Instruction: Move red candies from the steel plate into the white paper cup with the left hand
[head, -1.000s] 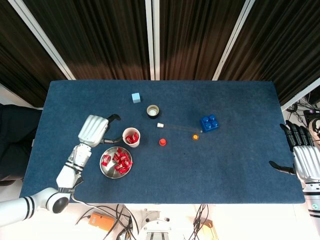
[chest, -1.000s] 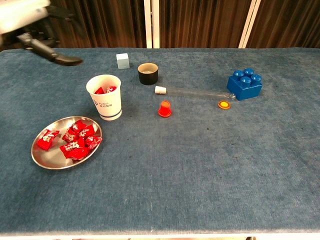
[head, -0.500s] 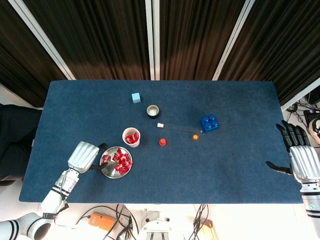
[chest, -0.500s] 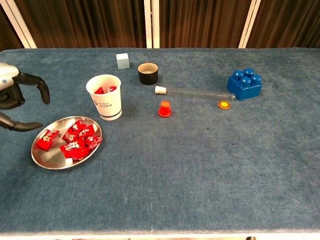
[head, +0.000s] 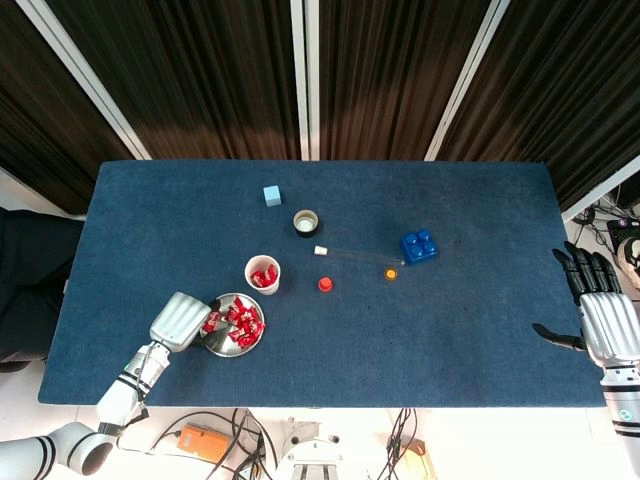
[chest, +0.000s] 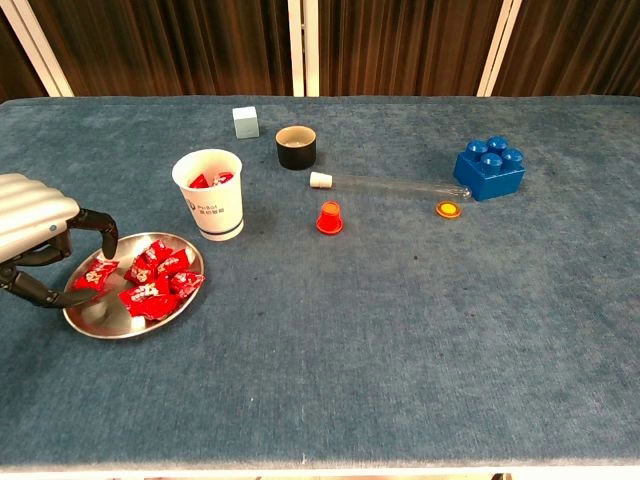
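Red candies lie heaped in the steel plate near the table's front-left corner, and a few more show inside the white paper cup just behind the plate; the left hand hangs over the plate's left rim, its fingers curled apart above the candies and gripping nothing, though whether a fingertip touches a wrapper I cannot tell; the right hand hovers above the table's far right edge, fingers spread and empty; behind the cup stand a pale blue cube and a black-walled cup; a clear tube with a white cap lies between that cup and a blue toy brick; a red cap and an orange cap sit just in front of the tube.
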